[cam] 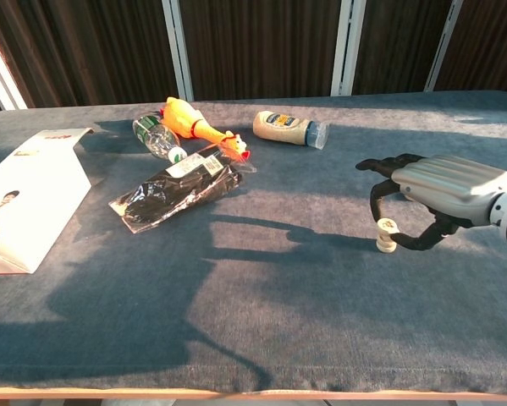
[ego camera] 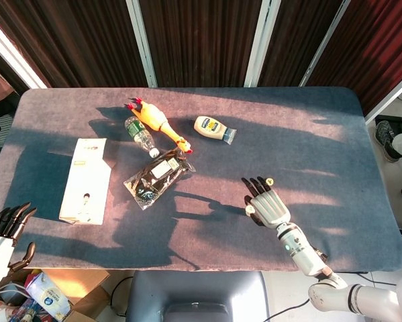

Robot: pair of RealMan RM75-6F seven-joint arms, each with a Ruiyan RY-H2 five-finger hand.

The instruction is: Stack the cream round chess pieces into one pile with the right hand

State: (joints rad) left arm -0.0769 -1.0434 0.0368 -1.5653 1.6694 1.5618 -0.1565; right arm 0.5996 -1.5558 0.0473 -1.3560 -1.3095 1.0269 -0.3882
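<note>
A short stack of cream round chess pieces (cam: pixel 388 237) stands on the grey cloth at the table's right front. My right hand (cam: pixel 443 188) arches over it from the right, one finger down its left side and the thumb low on its right. The frames do not settle whether they still touch the stack. From the head view the stack's top shows beside the right hand (ego camera: pixel 266 204). A loose cream piece (ego camera: pixel 269 180) lies just beyond its fingertips. My left hand (ego camera: pixel 3 231) hangs off the table's front left corner, fingers straight, holding nothing.
At the back left lie a rubber chicken (ego camera: pixel 154 121), a water bottle (ego camera: pixel 139 134), a mayonnaise bottle (ego camera: pixel 214 127) and a black packet (ego camera: pixel 157 176). A white carton (ego camera: pixel 86 178) lies flat further left. The table's front edge (cam: pixel 321 391) runs well in front of the stack.
</note>
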